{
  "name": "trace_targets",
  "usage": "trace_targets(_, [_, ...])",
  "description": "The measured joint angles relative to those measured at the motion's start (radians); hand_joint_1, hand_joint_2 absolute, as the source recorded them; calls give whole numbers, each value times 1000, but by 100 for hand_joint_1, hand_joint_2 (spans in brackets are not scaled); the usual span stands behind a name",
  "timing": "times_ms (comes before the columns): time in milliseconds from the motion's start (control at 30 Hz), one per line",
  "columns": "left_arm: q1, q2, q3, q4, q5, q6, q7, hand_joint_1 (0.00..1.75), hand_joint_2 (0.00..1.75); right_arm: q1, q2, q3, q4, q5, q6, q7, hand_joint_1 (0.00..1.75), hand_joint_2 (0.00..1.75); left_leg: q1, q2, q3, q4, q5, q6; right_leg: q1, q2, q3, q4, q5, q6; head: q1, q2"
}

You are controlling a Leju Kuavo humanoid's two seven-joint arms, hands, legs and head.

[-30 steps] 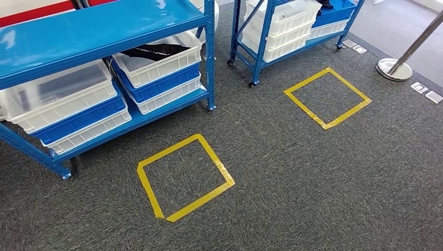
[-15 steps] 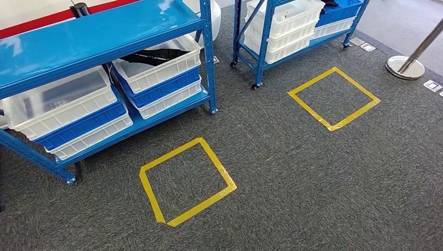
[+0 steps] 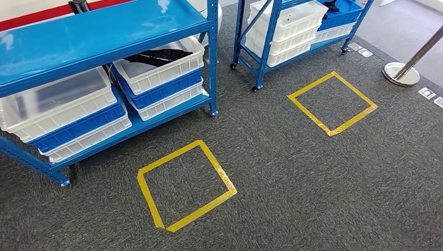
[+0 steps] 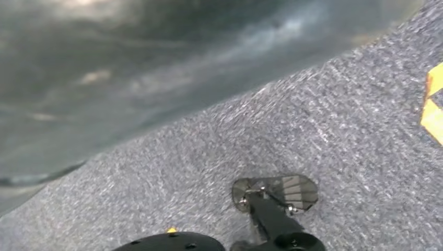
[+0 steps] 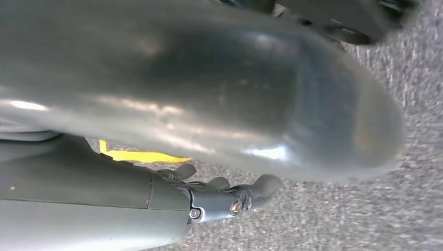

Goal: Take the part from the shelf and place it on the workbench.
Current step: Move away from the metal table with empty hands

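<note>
Open carpet beside shelf

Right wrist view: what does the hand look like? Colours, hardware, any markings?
The right hand comes out of a smooth matte grey cover. The fingers are darker grey, nearly black, with rounded tips. Small silver screw heads sit on the dark section just past the cover. No cables, labels or markings can be made out.

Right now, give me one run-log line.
phase: facing shelf | part: not picked | right hand: hanging, holds nothing | near floor square: ahead
</note>
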Motion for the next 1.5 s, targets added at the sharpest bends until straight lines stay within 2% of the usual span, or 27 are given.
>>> trace_targets(67, [-1, 0, 0, 0, 0, 0, 0, 0, 0, 1, 0, 0, 0, 0, 0, 0, 0, 0, -1, -2, 6, 0, -8, 5, 0, 0, -78, 112, -24, 3, 2, 0])
trace_targets(100, [-1, -1, 0, 0, 0, 0, 0, 0, 0, 2, 0, -1, 0, 0, 0, 0, 0, 0, -1, -4, 12, 0, -13, 5, -1, 0, -94, 120, -13, 10, 2, 0])
trace_targets(167, [0, -2, 0, 0, 0, -1, 2, 0, 0, 3, -2, -1, 0, 1, 0, 0, 0, 0, 0, -8, 29, 0, -26, 1, -3, -1, -67, 20, 54, 29, 3, 0])
trace_targets(200, [1, -3, 0, 0, 0, -2, 4, 0, 0, 3, -3, -1, 0, 1, 0, 0, 0, 0, -2, -10, 37, 1, -34, -4, -3, -3, -40, -54, 91, 35, 4, 0])
trace_targets(233, [0, -4, 0, 0, 0, -2, 5, 0, 0, 3, -4, -1, 0, 2, 0, 0, 0, 0, -5, -11, 44, 1, -42, -9, -2, -3, -14, -112, 119, 33, 5, 0])
trace_targets(300, [0, -5, 0, 0, -1, -2, 8, 0, 0, 1, -4, -1, 0, 5, 0, 0, 0, 0, -10, -12, 52, 0, -54, -19, 3, -4, 10, -159, 137, 19, 4, 0])
trace_targets(367, [-1, -5, 0, 0, -1, -1, 10, 0, 0, 1, -4, -2, 0, 6, 0, 0, 0, 0, -8, -11, 60, -4, -61, -29, 0, -3, 17, -161, 134, 4, 2, 0])
trace_targets(433, [-1, -5, 0, -1, -3, 0, 11, 0, 0, 1, -5, -2, 0, 8, 0, 0, 0, 0, -4, -6, 51, 33, -82, -40, -7, -3, 30, -166, 127, -11, -1, 0])
trace_targets(467, [-1, -5, 0, -1, -3, 0, 11, 0, 0, 1, -5, -2, 0, 9, 0, 0, 0, 0, -3, -3, 29, 79, -103, -44, -10, -4, 38, -168, 123, -19, -4, 0])
trace_targets(533, [-1, -5, -1, -1, -4, 0, 11, 0, 0, 0, -4, -2, 0, 12, 0, 0, 0, 0, -1, -1, -45, 209, -151, -50, -7, -5, 52, -168, 111, -31, -6, 0])
trace_targets(567, [-1, -5, -1, -1, -4, 0, 11, 0, 0, 0, -4, -2, 0, 13, 0, 0, 0, 0, 0, 0, -79, 258, -159, -52, -7, -4, 59, -168, 105, -33, -6, 0])
trace_targets(600, [0, -5, -1, 0, -4, 0, 11, 0, 0, 1, -5, -2, 0, 14, 0, 0, 0, 0, 1, 0, -101, 276, -147, -53, -6, -2, 68, -168, 99, -33, -6, 0])
trace_targets(633, [0, -5, -1, 0, -4, 0, 11, 0, 0, 1, -5, -2, 0, 14, 0, 0, 0, 0, 2, 1, -103, 256, -115, -53, -7, 0, 79, -168, 91, -31, -6, 0])
trace_targets(700, [1, -5, 0, 0, -5, 0, 11, 0, 0, 3, -4, -2, 0, 16, 0, 0, 0, 0, 3, 3, -66, 141, -29, -49, -8, 4, 98, -168, 75, -24, -7, 0])
trace_targets(733, [1, -5, 0, 0, -5, 0, 11, 0, 0, 3, -4, -2, 1, 16, 0, 0, 0, 0, 2, 4, -44, 85, -3, -46, -5, 5, 104, -167, 67, -18, -8, 0])
trace_targets(800, [-1, -5, 0, 0, -5, 0, 11, 0, 0, 1, -4, -2, 1, 16, 0, 0, 0, 0, -4, 4, -25, 30, 5, -35, -1, 5, 111, -170, 58, -3, -10, 0])
trace_targets(900, [-1, -5, -1, 0, -5, 0, 11, 0, 0, -1, -4, -2, 1, 16, 0, 1, 0, 0, -5, 0, -13, 16, -2, -14, 0, 4, 129, -170, 51, 15, -10, 0])
trace_targets(967, [-1, -5, -1, 0, -5, 0, 11, 0, 0, -2, -4, -2, 1, 16, 0, 1, 0, 0, -2, -2, 1, 11, -5, -3, 0, 3, 94, -112, 27, 15, -6, 0])
trace_targets(1067, [-3, -6, -1, 0, -5, 0, 11, 0, 0, -5, -4, -2, 1, 16, 0, 1, 0, 0, -3, -3, 11, 10, -18, 8, 0, 3, -37, 76, -22, 15, -1, 0])
trace_targets(1100, [-2, -6, -1, 0, -5, -1, 11, 0, 0, -4, -4, -2, 1, 16, 0, 1, 0, 0, -3, -5, 18, 10, -25, 9, 0, 3, -68, 104, -21, 21, -1, 0])
trace_targets(1133, [-2, -6, -1, 0, -5, 0, 11, 0, 0, -2, -5, -2, 1, 16, 0, 1, 0, 0, -3, -7, 27, 10, -32, 8, 0, 3, -78, 91, -1, 28, 0, 0])
trace_targets(1200, [-1, -7, -1, 0, -5, 0, 11, 0, 0, 0, -6, -3, 1, 14, 0, 1, 0, 0, -3, -11, 49, 10, -49, 4, 0, 2, -52, -30, 81, 45, 1, 0])
trace_targets(1233, [-1, -8, -1, 0, -5, 0, 11, 0, 0, 1, -7, -3, 1, 13, 0, 0, 0, 0, -4, -12, 60, 10, -57, -1, 2, 0, -34, -91, 110, 42, 1, 0])
trace_targets(1300, [-2, -8, -1, 0, -5, 0, 11, 0, 0, -2, -7, -3, 1, 12, 1, -2, 0, 0, -7, -12, 72, 7, -69, -12, 10, -3, -12, -151, 131, 18, 1, 0])
trace_targets(1367, [-3, -8, -1, 0, -4, 0, 10, 0, 0, -4, -7, -3, 1, 12, 2, -3, 0, 0, -8, -12, 82, 8, -71, -25, 11, -4, 0, -155, 131, -7, 2, 0])
trace_targets(1433, [-3, -8, 0, 0, -4, 0, 7, 0, 0, -2, -8, -3, 1, 12, 2, -4, 0, 0, -8, -8, 82, 32, -79, -36, 2, -3, 22, -165, 135, -20, 1, 0])
trace_targets(1500, [-3, -8, 0, 0, -4, 0, 6, 0, 0, -2, -8, -4, 1, 11, 2, -5, 0, 0, -6, -3, 39, 116, -111, -44, -3, -4, 43, -170, 128, -31, -2, 0])
